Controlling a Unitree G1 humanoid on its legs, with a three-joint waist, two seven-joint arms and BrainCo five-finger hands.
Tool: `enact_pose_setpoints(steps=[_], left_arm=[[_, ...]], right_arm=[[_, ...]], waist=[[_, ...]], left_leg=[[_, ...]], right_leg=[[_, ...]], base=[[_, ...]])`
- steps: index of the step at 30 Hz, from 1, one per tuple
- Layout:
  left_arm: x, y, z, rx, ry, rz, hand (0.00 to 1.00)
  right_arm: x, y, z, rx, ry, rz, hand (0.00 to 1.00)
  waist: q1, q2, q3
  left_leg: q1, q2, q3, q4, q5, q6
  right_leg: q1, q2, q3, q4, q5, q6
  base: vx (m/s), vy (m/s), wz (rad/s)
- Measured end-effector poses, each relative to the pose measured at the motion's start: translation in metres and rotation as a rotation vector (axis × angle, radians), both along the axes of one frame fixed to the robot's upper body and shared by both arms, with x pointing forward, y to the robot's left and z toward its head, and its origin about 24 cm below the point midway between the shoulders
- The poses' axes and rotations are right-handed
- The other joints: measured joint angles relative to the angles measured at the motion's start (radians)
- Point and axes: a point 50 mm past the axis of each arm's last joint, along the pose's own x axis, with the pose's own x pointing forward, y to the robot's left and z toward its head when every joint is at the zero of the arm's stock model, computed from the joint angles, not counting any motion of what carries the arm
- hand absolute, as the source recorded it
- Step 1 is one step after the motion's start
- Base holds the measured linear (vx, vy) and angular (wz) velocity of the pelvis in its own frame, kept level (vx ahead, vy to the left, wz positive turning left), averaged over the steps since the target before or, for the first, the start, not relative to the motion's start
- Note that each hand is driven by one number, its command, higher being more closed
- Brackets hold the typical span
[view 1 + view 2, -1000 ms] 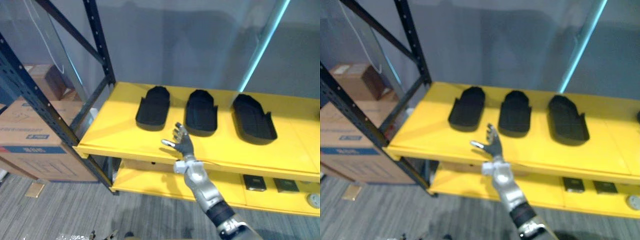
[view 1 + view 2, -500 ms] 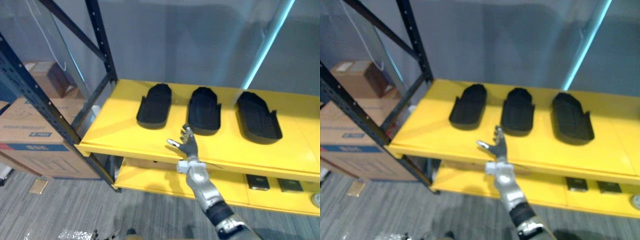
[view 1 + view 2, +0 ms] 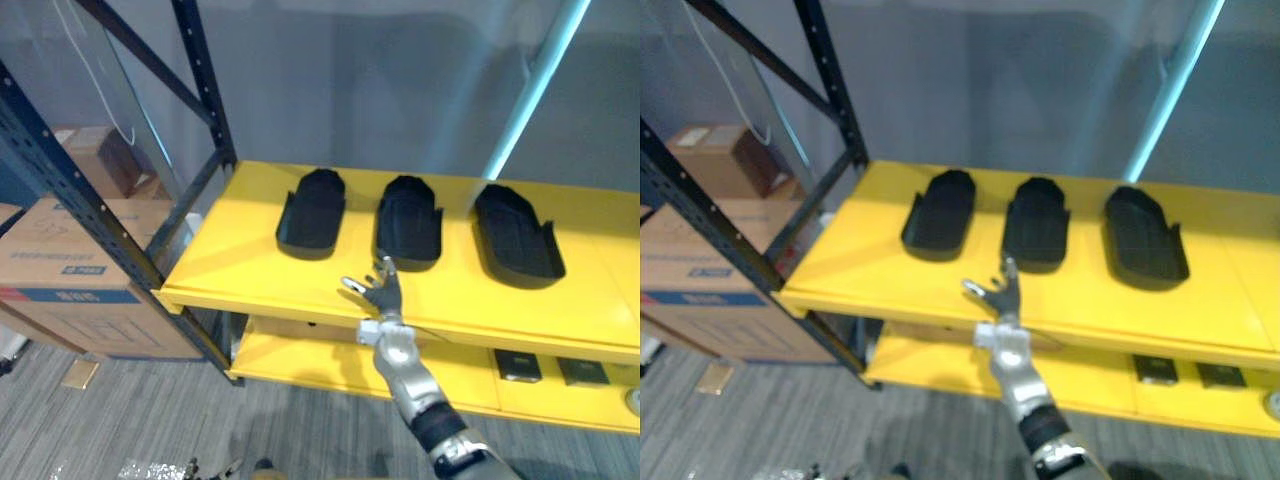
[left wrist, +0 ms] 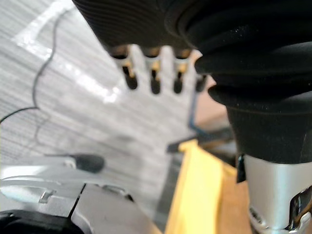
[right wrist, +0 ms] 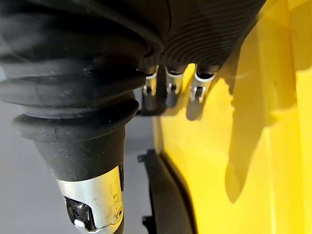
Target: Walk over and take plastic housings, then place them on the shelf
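Three black plastic housings lie side by side on the yellow shelf [image 3: 235, 260]: a left one [image 3: 311, 213], a middle one [image 3: 408, 222] and a right one [image 3: 517, 246]. My right hand [image 3: 381, 292] is raised in front of the shelf's front edge, just below the middle housing, open and holding nothing. In the right wrist view its straight fingers [image 5: 168, 90] point over the yellow board toward a housing [image 5: 165, 195]. My left hand [image 4: 154, 73] hangs open over the grey floor, beside a yellow shelf edge [image 4: 195, 195].
A black steel upright [image 3: 90, 215] and diagonal brace frame the rack's left end. Cardboard boxes [image 3: 70, 280] stand on the floor to the left. The lower yellow shelf [image 3: 300, 365] carries small dark parts [image 3: 517, 365] at the right.
My right hand has drifted slightly right along the shelf's front edge and turned more edge-on, staying open. The housings have not moved; the view has shifted a little.
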Motion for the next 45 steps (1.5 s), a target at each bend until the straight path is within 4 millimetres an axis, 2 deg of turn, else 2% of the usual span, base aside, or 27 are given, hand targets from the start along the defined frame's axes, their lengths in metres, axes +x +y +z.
enact_pose_setpoints(steps=[17, 45], left_arm=[[0.001, 0.001, 0.000, 0.002, 0.005, -0.010, 0.00], [0.000, 0.001, 0.000, 0.001, 0.005, -0.007, 0.00]], right_arm=[[0.001, -0.010, 0.000, -0.027, 0.007, -0.101, 0.00], [0.001, -0.010, -0.002, -0.039, 0.022, -0.126, 0.00]], waist=[[0.000, 0.000, 0.000], [0.000, -0.003, -0.002]], left_leg=[[0.001, 0.000, 0.004, 0.000, 0.000, 0.000], [0.004, 0.000, 0.008, 0.000, 0.000, 0.000]], right_leg=[[0.000, 0.000, 0.002, -0.002, 0.000, -0.001], [0.000, 0.000, 0.004, -0.002, 0.000, -0.001]], base=[[0.00, 0.000, 0.00], [0.00, 0.000, 0.00]])
